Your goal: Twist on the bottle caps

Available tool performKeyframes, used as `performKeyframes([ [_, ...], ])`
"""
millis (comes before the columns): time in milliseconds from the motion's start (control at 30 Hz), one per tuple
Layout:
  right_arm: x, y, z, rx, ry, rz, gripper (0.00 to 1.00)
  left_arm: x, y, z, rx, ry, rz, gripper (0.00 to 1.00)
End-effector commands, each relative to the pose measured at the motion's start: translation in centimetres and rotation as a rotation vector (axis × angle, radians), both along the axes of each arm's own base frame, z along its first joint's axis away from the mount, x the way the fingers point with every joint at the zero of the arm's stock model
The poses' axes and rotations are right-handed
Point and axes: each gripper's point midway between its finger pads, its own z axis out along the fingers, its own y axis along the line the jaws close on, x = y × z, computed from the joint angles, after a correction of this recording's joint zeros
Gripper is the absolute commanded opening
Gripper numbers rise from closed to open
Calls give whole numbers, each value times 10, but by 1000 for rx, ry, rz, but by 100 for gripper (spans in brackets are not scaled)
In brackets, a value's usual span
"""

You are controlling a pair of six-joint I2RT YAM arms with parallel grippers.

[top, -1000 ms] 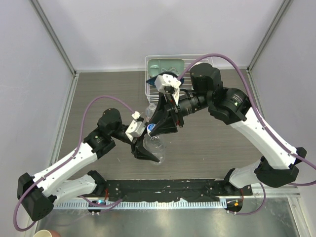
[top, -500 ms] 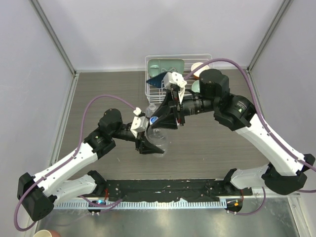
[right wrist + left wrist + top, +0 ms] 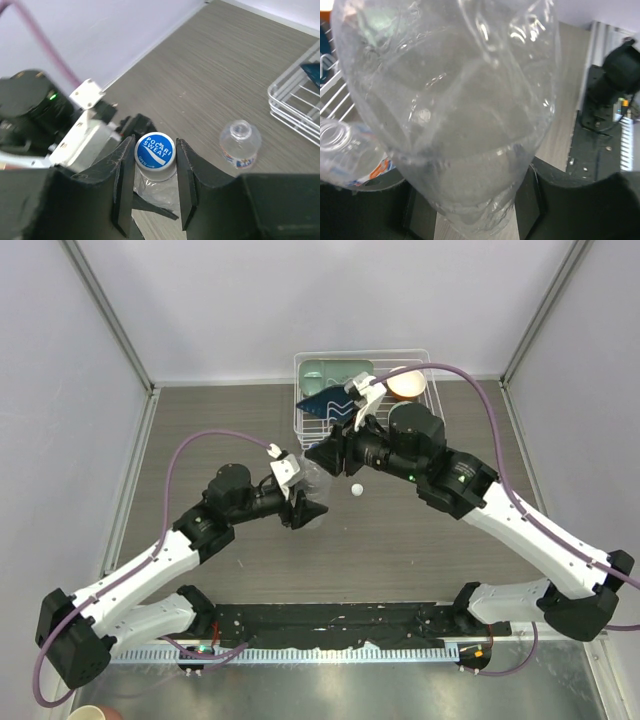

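The small white plastic cap with a blue printed top [image 3: 155, 149] is pinched in the right gripper [image 3: 154, 156], on the neck of the clear unlabelled plastic bottle [image 3: 455, 115]. The left gripper [image 3: 305, 508] clamps that bottle just below.

Likely risks: a crooked cap cross-threads, and the thin bottle wall buckles or spins under the twist.

Caps, two: the other, a plain white round cap [image 3: 356, 490], lies loose just beside the right gripper. Bottles, two: the blue-and-white-labelled clear bottle [image 3: 240, 142] stands uncapped near that gripper's fingers.

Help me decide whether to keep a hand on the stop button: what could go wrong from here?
The left gripper holds the thin, crumpled unlabelled bottle; if the right gripper, shut on the blue-topped cap, twists, it may buckle or spin and misthread. The open labelled bottle stands close by and the loose white cap lies nearby; either arm might knock them.
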Motion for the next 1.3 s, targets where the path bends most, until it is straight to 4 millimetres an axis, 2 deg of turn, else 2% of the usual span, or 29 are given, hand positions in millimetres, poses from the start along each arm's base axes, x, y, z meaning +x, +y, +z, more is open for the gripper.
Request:
performKeyframes([
  [0,33,-39,-105,-249,231,-370,1,21,14,125,-268,-421,142,0],
  [67,35,-39,-106,-264,213,-439,1,24,18,127,-272,-441,170,0],
  [100,38,-42,-113,-297,212,-485,1,27,19,126,-268,-441,189,0],
  [200,41,-50,-112,-320,199,-629,6,34,25,124,-265,-439,237,0],
  [233,40,-47,-109,-314,188,-636,7,36,26,125,-266,-435,252,0],
  [400,40,-38,-85,-265,153,-655,40,32,21,114,-252,-398,216,0],
  [500,42,-34,-52,-211,119,-628,62,23,15,97,-222,-353,158,0],
  [533,38,-28,-30,-161,112,-586,70,20,13,91,-211,-335,134,0],
  [567,35,-28,-14,-128,102,-565,83,9,7,78,-186,-297,62,0],
  [600,21,-19,25,-59,61,-436,98,-1,5,63,-170,-252,13,0],
  [700,-6,-19,72,6,-1,-266,99,-16,0,46,-172,-152,-57,0],
  [733,-31,-7,80,24,4,-108,100,-18,-1,44,-176,-132,-67,0],
  [800,-60,-8,91,11,-29,58,100,-23,-3,46,-183,-118,-94,0],
  [833,-83,-4,90,7,-27,193,100,-26,-5,44,-180,-109,-116,0],
  [933,-117,-14,86,-37,-80,381,100,-41,-8,45,-177,-91,-206,0],
  [967,-123,-18,82,-55,-86,409,100,-44,-9,48,-184,-79,-218,0],
  [1067,-121,-28,77,-111,-136,406,100,-66,-10,55,-188,-62,-346,0],
  [1133,-123,-29,80,-116,-171,429,100,-96,-7,57,-182,-36,-517,0],
  [1233,-124,-31,88,-115,-242,451,99,-124,-2,65,-182,-22,-665,0],
  [1267,-127,-30,93,-104,-273,475,97,-127,-1,68,-184,-18,-679,0],
])
